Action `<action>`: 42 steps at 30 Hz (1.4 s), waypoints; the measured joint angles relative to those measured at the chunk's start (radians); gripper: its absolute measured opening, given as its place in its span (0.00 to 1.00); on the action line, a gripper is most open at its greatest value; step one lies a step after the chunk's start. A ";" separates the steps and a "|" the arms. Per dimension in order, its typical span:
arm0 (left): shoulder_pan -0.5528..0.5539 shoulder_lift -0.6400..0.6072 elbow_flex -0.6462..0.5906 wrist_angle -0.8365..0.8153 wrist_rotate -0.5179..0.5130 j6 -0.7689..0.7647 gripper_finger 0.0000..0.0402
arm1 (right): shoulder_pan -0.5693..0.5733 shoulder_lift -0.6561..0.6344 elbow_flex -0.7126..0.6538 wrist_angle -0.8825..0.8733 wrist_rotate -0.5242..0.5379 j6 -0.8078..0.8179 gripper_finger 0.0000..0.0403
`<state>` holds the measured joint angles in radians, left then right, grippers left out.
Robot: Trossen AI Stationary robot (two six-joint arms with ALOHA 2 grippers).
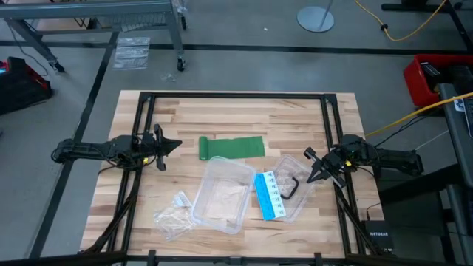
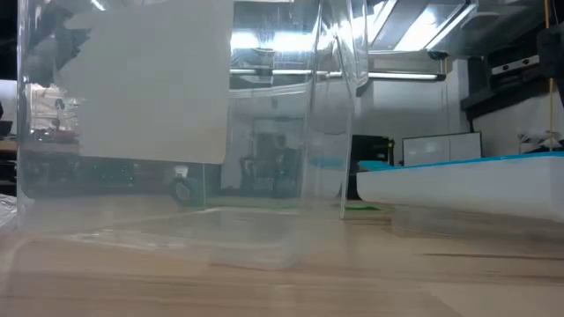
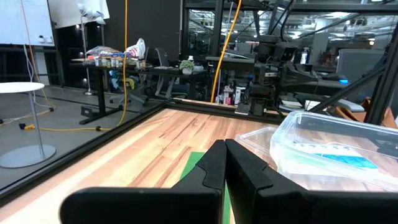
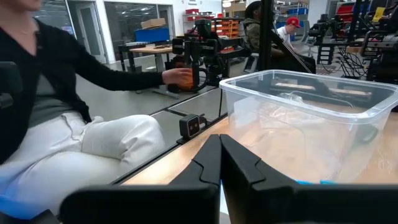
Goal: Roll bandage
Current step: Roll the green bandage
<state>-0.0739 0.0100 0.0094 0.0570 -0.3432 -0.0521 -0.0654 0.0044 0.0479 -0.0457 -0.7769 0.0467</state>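
The dark green bandage (image 1: pixel 231 146) lies flat on the wooden table, a band with a short rolled part at its left end (image 1: pixel 203 147). It also shows in the left wrist view (image 3: pixel 194 167) just beyond my left gripper's fingers. My left gripper (image 1: pixel 176 145) is shut and empty, at the table's left, a little left of the bandage. My right gripper (image 1: pixel 309 176) is shut and empty at the table's right, beside the clear lid.
A clear plastic tub (image 1: pixel 220 193) stands in front of the bandage. A clear lid (image 1: pixel 295 185) holds a blue-and-white card (image 1: pixel 270 195) and a black clip. A crumpled clear wrapper (image 1: pixel 175 214) lies near the front left. A person sits beyond the table in the right wrist view (image 4: pixel 68 112).
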 joint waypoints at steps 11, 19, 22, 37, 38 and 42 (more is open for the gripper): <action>0.000 0.000 0.000 0.000 0.000 0.000 0.00 | 0.000 0.000 0.000 -0.001 0.185 -0.047 0.02; 0.000 0.000 0.000 0.000 0.000 -0.009 0.00 | 0.000 0.000 0.000 -0.001 0.257 -0.055 0.02; 0.000 0.000 0.000 0.000 0.000 -0.126 0.00 | 0.000 0.000 0.000 0.001 0.288 -0.054 0.02; 0.032 0.000 0.000 0.034 -0.074 -0.368 0.00 | 0.000 0.000 -0.005 0.242 0.551 0.078 0.02; 0.032 0.000 0.000 0.056 -0.074 -0.385 0.00 | 0.000 0.000 -0.005 0.262 0.583 0.103 0.02; 0.032 0.000 0.000 0.138 -0.074 -0.388 0.01 | 0.000 0.000 -0.003 0.273 0.642 0.170 0.02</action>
<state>-0.0418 0.0105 0.0093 0.1947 -0.4175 -0.4403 -0.0658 0.0044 0.0448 0.2272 -0.1350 0.2171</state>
